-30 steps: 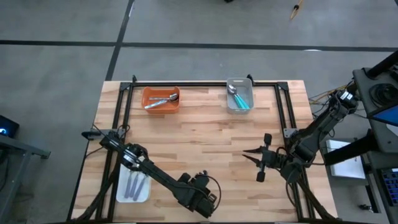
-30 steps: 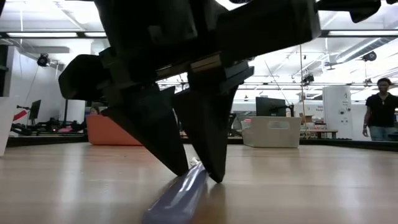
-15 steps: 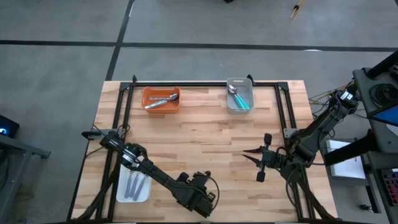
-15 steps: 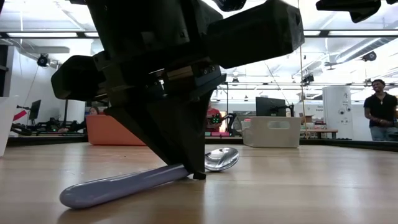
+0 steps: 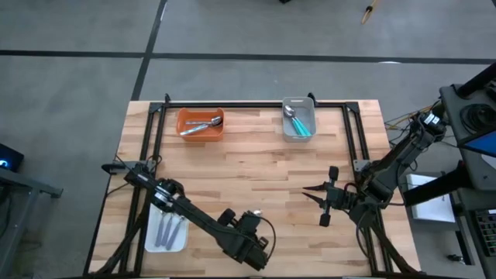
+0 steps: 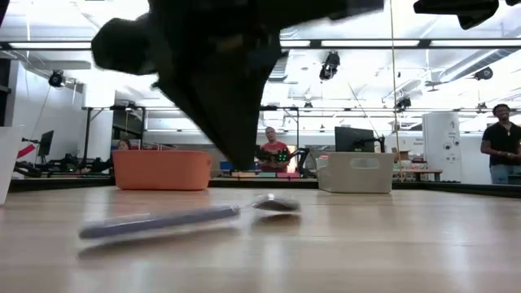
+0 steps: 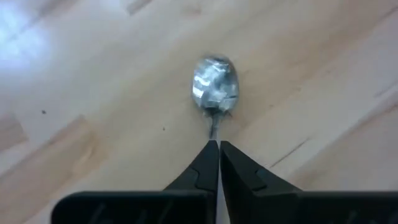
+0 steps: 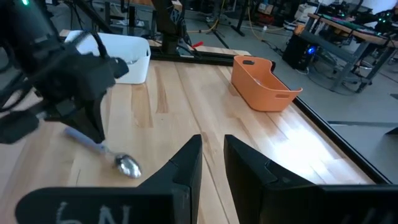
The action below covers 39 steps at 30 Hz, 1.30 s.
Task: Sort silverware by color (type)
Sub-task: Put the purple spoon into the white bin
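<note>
Above lavender spoon (image 7: 215, 84) neck, left fingers (image 7: 205, 168) clenched, handle hidden; right fingers (image 8: 186, 162) slightly parted, empty.

pale planked wood table (image 5: 256, 167) with a soft sheen, shiny metal spoon (image 7: 215, 84) bowl, matt plastic orange tray (image 5: 201, 123), matt black gripper fingers (image 7: 202, 171)

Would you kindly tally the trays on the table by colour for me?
Orange tray: 1
Grey tray: 1
White tray: 1
Total: 3 trays
</note>
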Motion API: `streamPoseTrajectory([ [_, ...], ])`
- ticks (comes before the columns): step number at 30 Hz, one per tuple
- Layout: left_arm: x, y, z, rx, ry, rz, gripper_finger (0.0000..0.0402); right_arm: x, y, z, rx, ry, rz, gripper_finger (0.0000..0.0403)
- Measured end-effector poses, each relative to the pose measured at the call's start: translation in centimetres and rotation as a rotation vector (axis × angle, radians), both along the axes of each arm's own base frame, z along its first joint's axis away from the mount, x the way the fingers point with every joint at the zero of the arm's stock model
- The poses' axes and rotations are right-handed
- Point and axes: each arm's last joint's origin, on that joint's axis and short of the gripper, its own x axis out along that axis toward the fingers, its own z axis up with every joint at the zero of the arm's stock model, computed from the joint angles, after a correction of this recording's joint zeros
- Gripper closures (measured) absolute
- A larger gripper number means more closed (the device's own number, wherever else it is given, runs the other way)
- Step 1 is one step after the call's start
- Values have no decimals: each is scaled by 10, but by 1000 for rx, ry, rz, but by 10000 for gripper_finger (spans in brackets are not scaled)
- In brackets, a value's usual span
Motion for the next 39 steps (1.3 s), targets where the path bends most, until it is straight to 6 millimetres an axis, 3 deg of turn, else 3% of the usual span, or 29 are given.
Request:
streamPoseTrajectory([
  [10,2,-3,25,43,39,-162,398,1,1,4,-16,-3,7,344],
  [18,-12,-17,45,171,54,-382,400,1,1,5,-20,-2,8,344],
  [22,-19,-20,42,236,69,-424,401,2,0,4,-27,0,3,344],
  [28,-36,-22,21,267,130,-452,401,5,-4,4,-27,1,-22,344],
  [35,-68,0,42,276,171,-492,401,7,-5,4,-7,-6,-34,344],
  [39,-92,16,53,266,19,-485,401,7,-5,5,3,-11,-36,344],
])
